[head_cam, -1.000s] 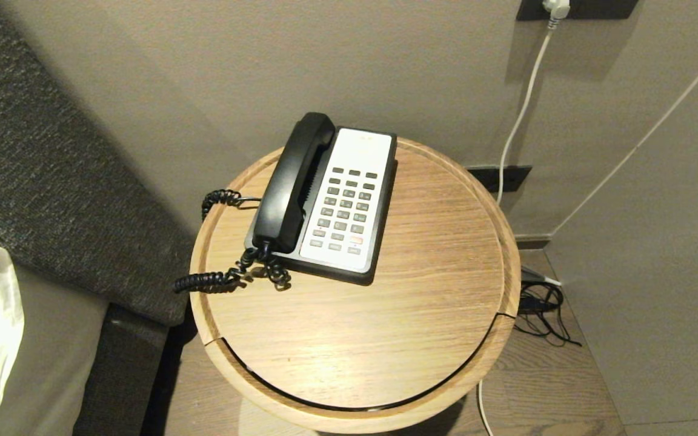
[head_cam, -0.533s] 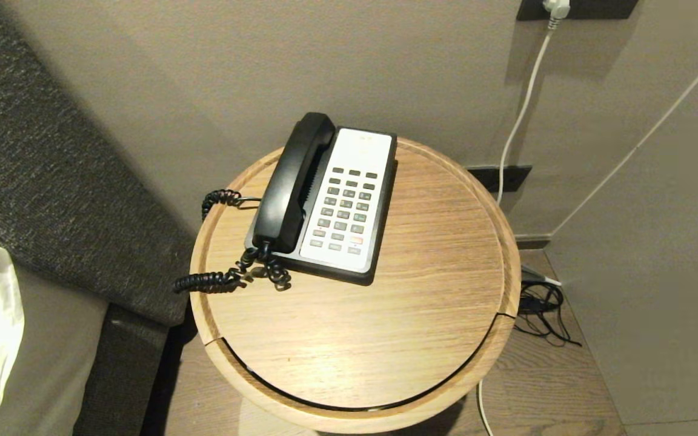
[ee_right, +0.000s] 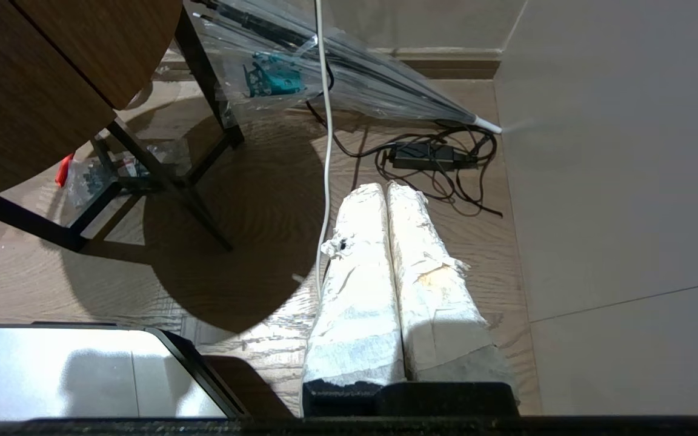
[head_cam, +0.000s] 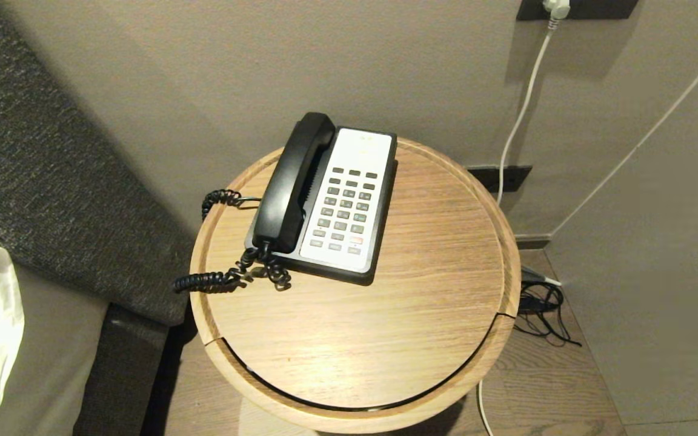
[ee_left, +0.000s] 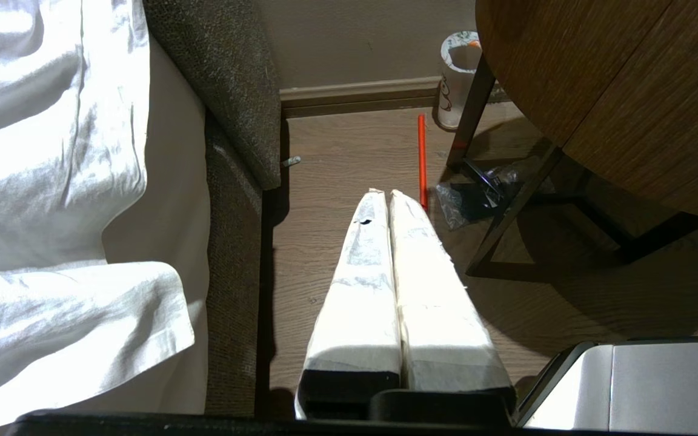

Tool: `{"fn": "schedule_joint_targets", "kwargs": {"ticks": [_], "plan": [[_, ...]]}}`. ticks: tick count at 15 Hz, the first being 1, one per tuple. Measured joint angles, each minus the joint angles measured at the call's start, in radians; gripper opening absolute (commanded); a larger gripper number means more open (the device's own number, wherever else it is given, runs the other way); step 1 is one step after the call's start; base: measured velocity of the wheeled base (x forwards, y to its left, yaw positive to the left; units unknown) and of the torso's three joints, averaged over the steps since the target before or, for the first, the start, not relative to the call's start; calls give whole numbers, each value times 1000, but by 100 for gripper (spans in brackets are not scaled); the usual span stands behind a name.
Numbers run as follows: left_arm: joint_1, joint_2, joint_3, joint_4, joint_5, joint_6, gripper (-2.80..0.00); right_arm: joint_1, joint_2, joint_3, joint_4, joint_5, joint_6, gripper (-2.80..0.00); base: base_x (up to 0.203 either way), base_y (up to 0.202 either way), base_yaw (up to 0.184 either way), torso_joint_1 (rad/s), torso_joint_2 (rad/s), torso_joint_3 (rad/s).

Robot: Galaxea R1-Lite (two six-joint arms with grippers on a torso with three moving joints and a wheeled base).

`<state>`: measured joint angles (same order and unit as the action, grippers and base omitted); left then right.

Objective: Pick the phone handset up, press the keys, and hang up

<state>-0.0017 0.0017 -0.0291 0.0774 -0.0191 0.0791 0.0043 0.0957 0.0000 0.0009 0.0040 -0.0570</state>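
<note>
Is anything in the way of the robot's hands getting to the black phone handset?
Nothing sits on the phone handset. But the left gripper and right gripper hang shut down near the floor, lower than the round table, so its edge lies between them and the phone.

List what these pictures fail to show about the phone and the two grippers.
- Key labels: too small in the head view.
- Phone handset underside and cradle: hidden by the handset itself.
- Coiled cord past the table rim: hidden by the rim.
- Left gripper and right gripper: outside the head view, low beside the table.
</note>
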Motion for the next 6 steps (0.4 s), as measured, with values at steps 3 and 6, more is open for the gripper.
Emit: {"fn": "schedule_joint_targets", "kwargs": {"ticks": [3,6], "plan": [[0,0,0,0,0,0,-280,0,0,0,0,0,11,-280,0,0,0,0,0,0],[0,0,0,0,0,-1,-280,1,0,0,-1,-1,10,-280,0,0,0,0,0,0]]}}
